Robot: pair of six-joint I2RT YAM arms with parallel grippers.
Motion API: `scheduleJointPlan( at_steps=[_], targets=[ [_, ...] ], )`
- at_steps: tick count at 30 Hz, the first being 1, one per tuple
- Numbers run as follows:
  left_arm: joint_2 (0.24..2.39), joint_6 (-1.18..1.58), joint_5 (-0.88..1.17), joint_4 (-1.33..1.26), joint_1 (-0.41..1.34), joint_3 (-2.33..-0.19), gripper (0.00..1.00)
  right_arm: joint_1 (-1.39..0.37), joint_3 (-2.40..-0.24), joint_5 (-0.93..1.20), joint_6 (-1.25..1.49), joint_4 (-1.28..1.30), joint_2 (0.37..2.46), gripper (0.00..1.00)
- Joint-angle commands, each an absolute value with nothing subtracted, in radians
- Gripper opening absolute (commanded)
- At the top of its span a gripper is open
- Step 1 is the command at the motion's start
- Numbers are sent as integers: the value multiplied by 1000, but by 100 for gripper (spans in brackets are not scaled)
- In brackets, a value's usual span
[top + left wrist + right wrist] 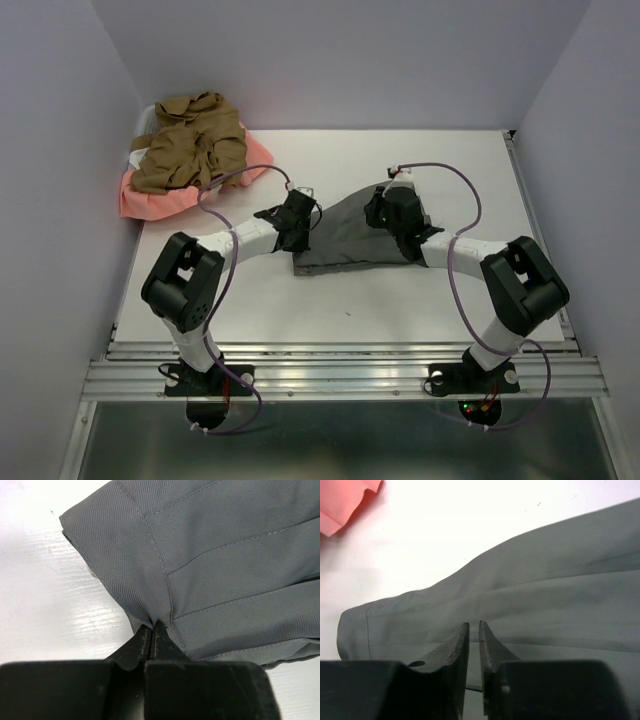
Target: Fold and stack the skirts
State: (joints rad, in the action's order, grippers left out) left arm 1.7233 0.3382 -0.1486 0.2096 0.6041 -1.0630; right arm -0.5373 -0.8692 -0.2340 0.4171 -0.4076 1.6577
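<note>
Grey skirt (352, 238), middle of tabletop (400, 300): first fold in hand, we judge. Left gripper (152, 628) pinches its left end. Right gripper (474, 628) is narrow at the opposite end; whether it grips cloth we cannot tell. Next: lift the left end. Tan skirt (190, 145) and pink skirt (150, 198) wait, far left corner.

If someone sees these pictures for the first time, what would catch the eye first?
The grey skirt lying in the middle of the table between both arms stands out first: the left gripper is shut on one edge, while the right gripper is nearly closed over the opposite side, its hold unclear. Next comes the colourful heap at the far left corner, a tan-brown skirt on top of a salmon-pink skirt.
</note>
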Motion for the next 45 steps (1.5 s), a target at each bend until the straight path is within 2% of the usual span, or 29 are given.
scheduleJointPlan(
  at_steps=[1, 3, 4, 6, 12, 27, 45],
  targets=[
    [1640, 351, -130, 244, 594, -1118, 0, -546, -864, -190, 390, -521, 1669, 13],
    [1621, 351, -121, 245, 594, -1121, 0, -555, -853, -183, 397, -532, 1693, 8],
    [1612, 348, -114, 244, 595, -1123, 0, -555, -859, -160, 397, -529, 1706, 2],
    [1589, 347, -110, 248, 594, -1124, 0, -555, -867, -123, 399, -528, 1730, 1],
    [1563, 347, -92, 249, 594, -1115, 0, -565, -893, -75, 445, -512, 1836, 1],
    [1545, 388, -78, 219, 546, -1089, 0, -584, -873, -84, 491, -500, 1885, 1],
    [1532, 365, 127, 195, 604, -1305, 0, -603, -874, -46, 526, -528, 1917, 1]
  ],
)
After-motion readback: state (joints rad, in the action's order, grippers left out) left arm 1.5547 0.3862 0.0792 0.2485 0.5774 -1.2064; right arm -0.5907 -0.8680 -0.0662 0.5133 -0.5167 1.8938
